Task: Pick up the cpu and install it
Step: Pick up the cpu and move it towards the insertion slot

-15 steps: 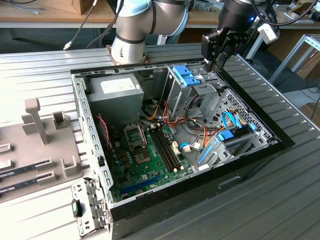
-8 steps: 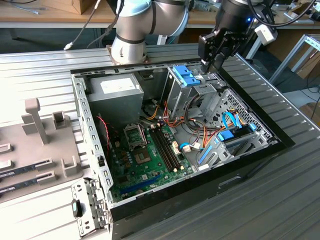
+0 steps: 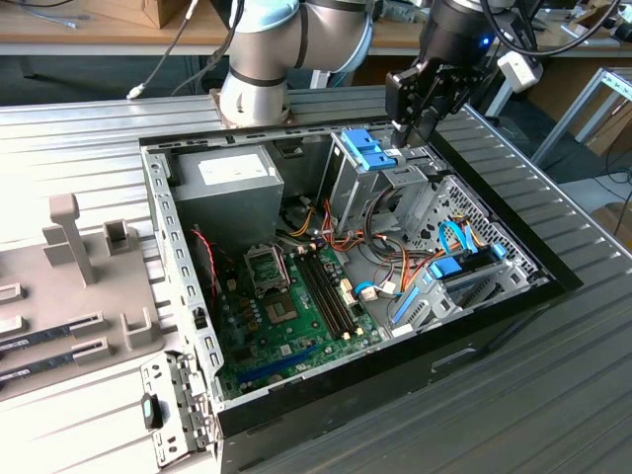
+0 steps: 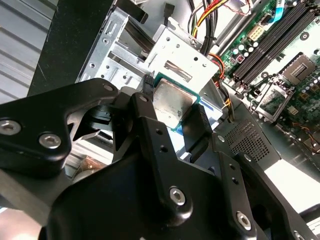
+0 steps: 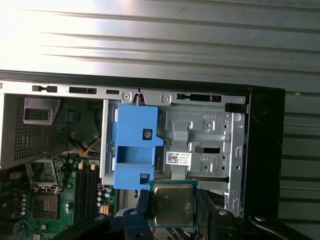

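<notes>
Gripper [image 3: 423, 123] was clamped on the cpu [image 5: 173, 205] by its edges, metal lid showing. It hung over the drive cage [image 5: 205, 140], well apart from the open socket [image 3: 267, 267] — probably gripped edgewise to spare the contacts.

Ribbed metal table [image 3: 553, 395] — wooden bench [image 3: 79, 44] behind.

A ribbed grey table [image 3: 573, 375] carries the open black computer case [image 3: 474, 341], a grey fixture tray [image 3: 89, 286] lying just beside it
</notes>
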